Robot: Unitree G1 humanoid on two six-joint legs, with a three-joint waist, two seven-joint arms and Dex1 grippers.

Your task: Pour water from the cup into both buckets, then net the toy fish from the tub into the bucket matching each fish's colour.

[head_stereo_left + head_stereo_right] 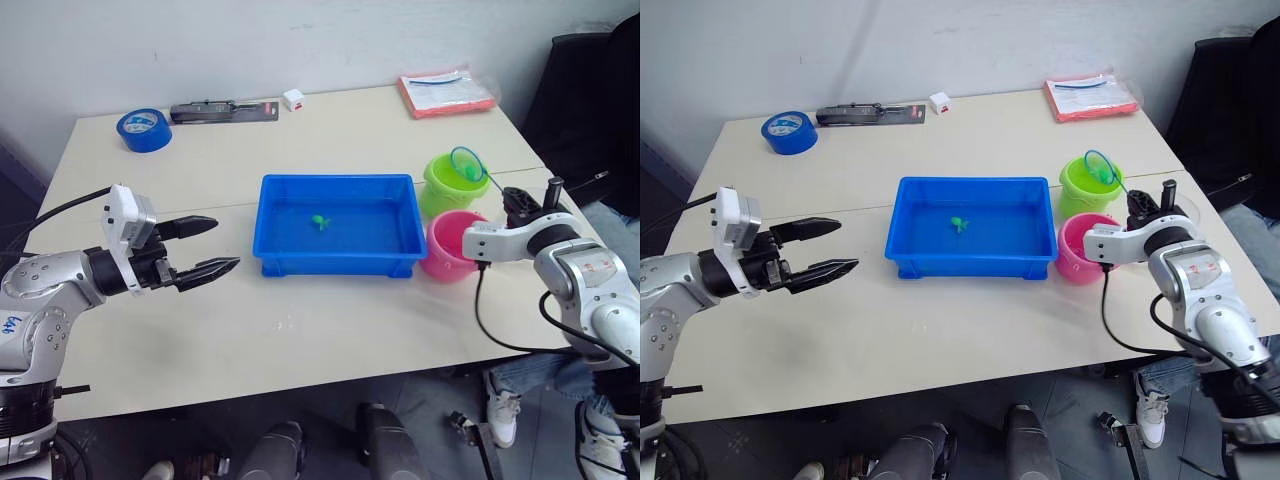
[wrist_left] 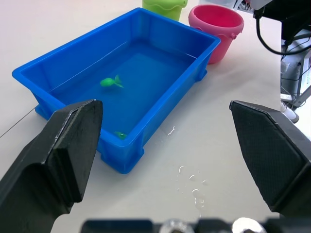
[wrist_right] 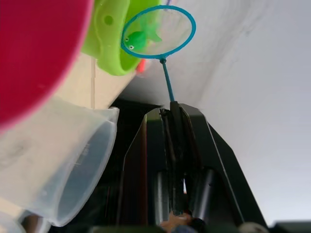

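Landmark: blue tub [image 1: 337, 262], mid-desk [image 1: 300, 330], holding shallow water.
Right end effector [image 3: 176, 160]: clamped shut on the thin handle of the net [image 3: 159, 32], beside the tub's right end.
Net: hoop poised over the green bucket [image 1: 452, 187], a green fish [image 3: 138, 38] lying in the mesh, not yet tipped out.
Buckets: green one just beyond the tub's right far corner; pink bucket [image 1: 447, 247] touching or nearly touching the tub's right near corner. Contents of both too hidden to tell.
Cup [image 3: 58, 170]: clear, right of the buckets at the desk edge; water level not readable. Pouring judged done, given netting is under way.
Left in tub: one green fish [image 2: 111, 82] near the middle, a second small green shape [image 2: 120, 135] by the near left wall. No pink fish seen in the water.
Left end effector [image 1: 205, 246]: fingers spread wide, holding nothing, hovering left of the tub.
Stage: late; probably the pink ones sorted, green ones remaining.
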